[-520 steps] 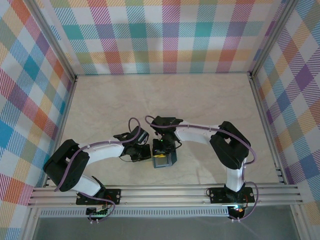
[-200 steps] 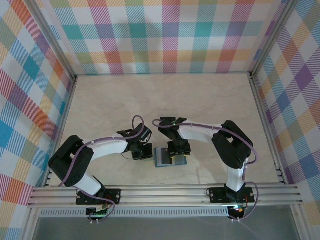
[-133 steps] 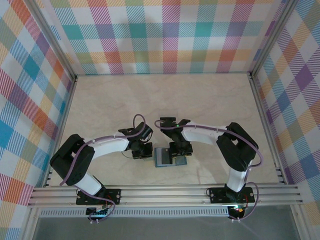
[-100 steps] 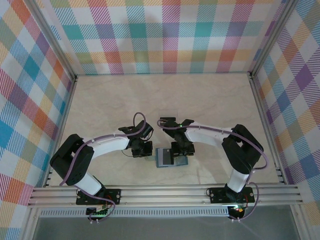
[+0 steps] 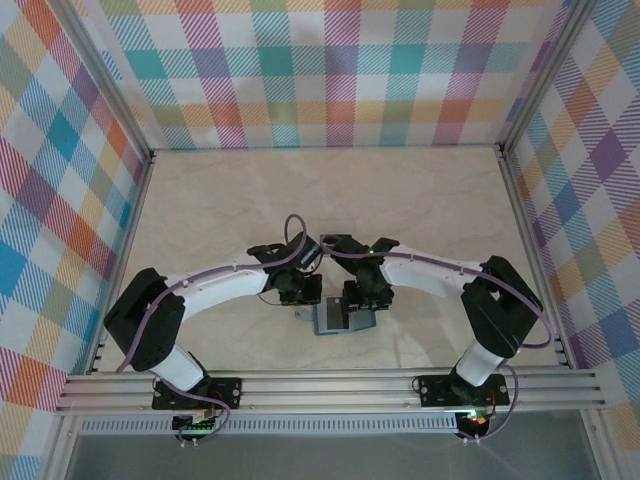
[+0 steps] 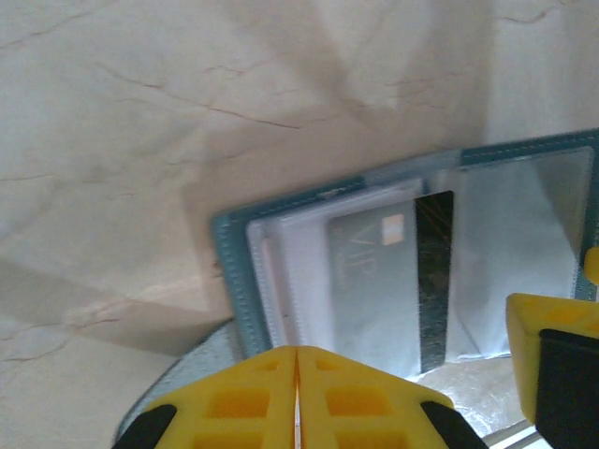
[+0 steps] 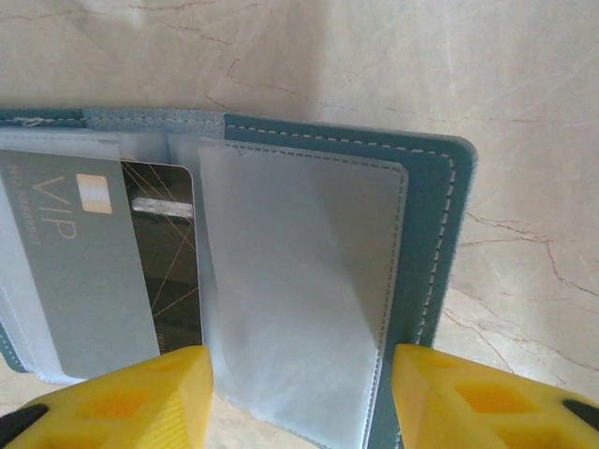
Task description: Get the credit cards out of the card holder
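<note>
The teal card holder lies open and flat on the table between my two grippers. In its clear left pockets sit the credit cards: a grey one marked VIP and a black one half under it. Both also show in the left wrist view, grey and black. My left gripper is shut with nothing between its fingers, its tips over the holder's left half. My right gripper is open, one finger on either side of the holder's right clear pocket.
A clear plastic rectangle lies on the table just behind the two wrists. Plaid walls and aluminium rails enclose the marble-patterned table. The right gripper's yellow finger stands close to my left fingers.
The holder, earlier only partly open under the right gripper, now lies open and flat. Both arms have moved right, and the left gripper has closed in on the holder's left side.
</note>
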### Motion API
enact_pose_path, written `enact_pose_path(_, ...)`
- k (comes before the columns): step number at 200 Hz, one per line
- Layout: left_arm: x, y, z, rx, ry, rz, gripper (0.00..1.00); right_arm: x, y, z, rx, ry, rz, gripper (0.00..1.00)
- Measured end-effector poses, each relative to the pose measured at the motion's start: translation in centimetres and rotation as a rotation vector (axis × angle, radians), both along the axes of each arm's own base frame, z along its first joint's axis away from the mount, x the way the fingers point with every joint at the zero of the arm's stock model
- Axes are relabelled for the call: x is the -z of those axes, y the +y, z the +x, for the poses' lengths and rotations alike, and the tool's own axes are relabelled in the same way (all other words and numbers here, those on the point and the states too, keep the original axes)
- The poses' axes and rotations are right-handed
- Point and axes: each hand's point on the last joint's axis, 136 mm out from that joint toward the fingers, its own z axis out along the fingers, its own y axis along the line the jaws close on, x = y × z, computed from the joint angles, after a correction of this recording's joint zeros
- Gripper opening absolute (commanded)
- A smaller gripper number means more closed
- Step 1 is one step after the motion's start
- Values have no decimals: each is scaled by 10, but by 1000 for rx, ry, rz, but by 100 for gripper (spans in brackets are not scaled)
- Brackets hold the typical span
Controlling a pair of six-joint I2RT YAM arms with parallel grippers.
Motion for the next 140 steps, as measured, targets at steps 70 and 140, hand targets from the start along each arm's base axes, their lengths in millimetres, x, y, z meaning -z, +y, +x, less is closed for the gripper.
enact_pose_path(70,31,-14,-10,24,67,44,8,-33,0,4,3,-64,46,44)
enact_pose_path(140,37,-17,-8,21,61,35,8,-48,41,9,16,-51,279,23)
